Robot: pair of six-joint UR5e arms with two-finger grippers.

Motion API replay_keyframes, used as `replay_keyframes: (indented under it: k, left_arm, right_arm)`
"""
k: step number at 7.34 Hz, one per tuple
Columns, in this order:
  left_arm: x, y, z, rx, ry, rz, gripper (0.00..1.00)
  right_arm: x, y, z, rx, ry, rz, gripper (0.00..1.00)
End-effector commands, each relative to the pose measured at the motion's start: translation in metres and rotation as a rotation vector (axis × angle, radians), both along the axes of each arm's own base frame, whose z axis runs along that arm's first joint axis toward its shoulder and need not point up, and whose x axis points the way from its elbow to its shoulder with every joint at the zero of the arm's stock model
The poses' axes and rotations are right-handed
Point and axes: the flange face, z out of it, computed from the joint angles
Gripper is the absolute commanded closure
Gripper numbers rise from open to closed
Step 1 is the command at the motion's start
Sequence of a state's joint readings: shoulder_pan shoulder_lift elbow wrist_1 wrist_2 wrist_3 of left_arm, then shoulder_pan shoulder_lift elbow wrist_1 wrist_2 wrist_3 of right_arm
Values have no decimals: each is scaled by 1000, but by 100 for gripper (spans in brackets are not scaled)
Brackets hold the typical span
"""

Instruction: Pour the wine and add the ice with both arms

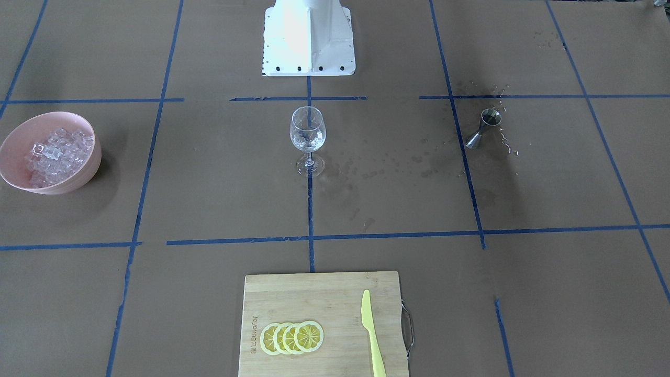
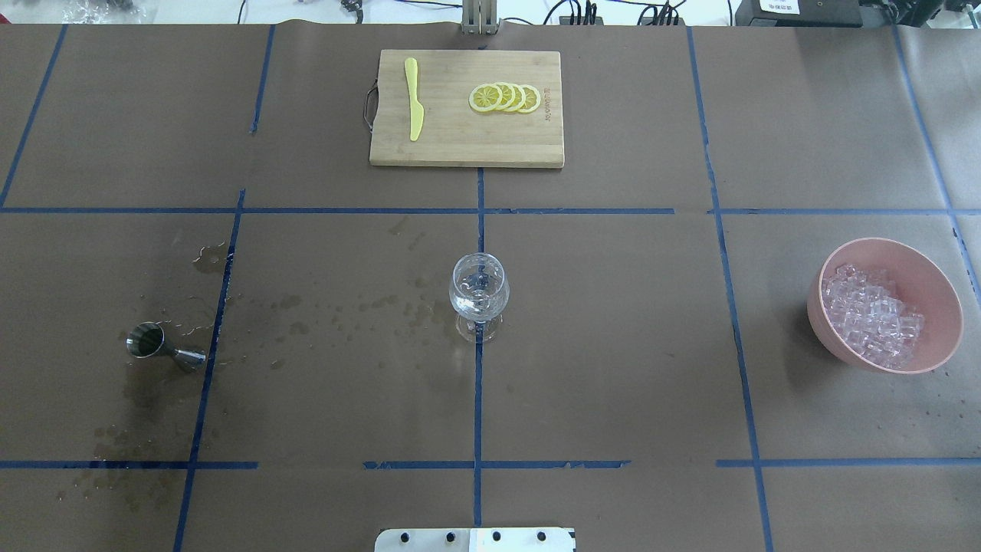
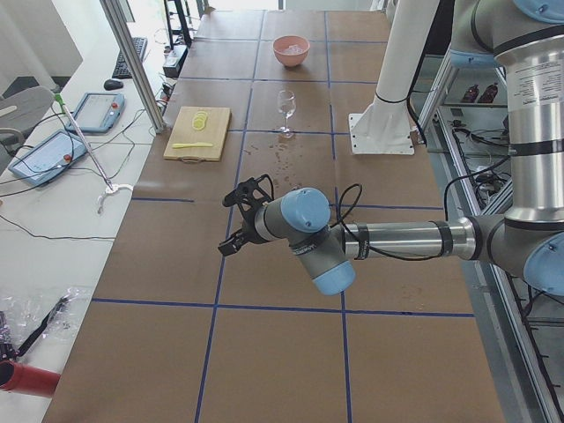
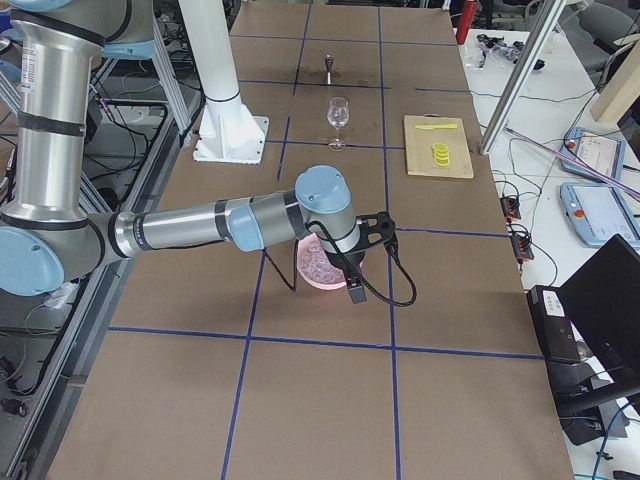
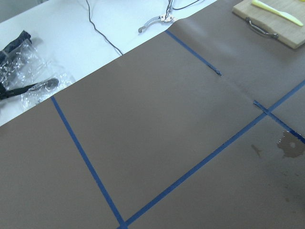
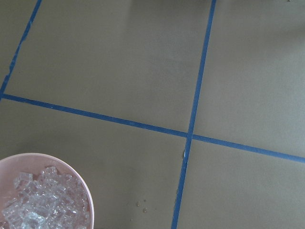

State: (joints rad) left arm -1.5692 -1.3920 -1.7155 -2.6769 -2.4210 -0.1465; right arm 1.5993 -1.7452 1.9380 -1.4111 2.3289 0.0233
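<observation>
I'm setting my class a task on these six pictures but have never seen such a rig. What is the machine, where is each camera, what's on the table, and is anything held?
It is a robot: two arms on one white base, each ending in a black gripper. Two cameras look down on the table, one from across it, one from behind the robot. Two look along it from the ends: one shows the left arm with the left gripper over bare table, the other the right arm with the right gripper near the pink bowl of ice. Two sit on the wrists. Also on the table: a wine glass, a steel jigger amid wet marks, and a cutting board with lemon slices and a yellow knife. Nothing is seen held.
</observation>
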Motion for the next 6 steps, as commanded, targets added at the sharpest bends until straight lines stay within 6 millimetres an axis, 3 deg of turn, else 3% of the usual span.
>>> replay_keyframes:
  k: [1, 3, 6]
  left_arm:
    - [51, -6, -45, -4, 82, -70, 0]
    - [124, 0, -51, 1, 196, -171, 0]
    - [211, 37, -63, 32, 266, -273, 0]
  right_arm:
    - [-1, 2, 1, 1, -7, -4, 0]
    - [-1, 3, 2, 1, -7, -4, 0]
    - [-1, 3, 2, 1, -5, -3, 0]
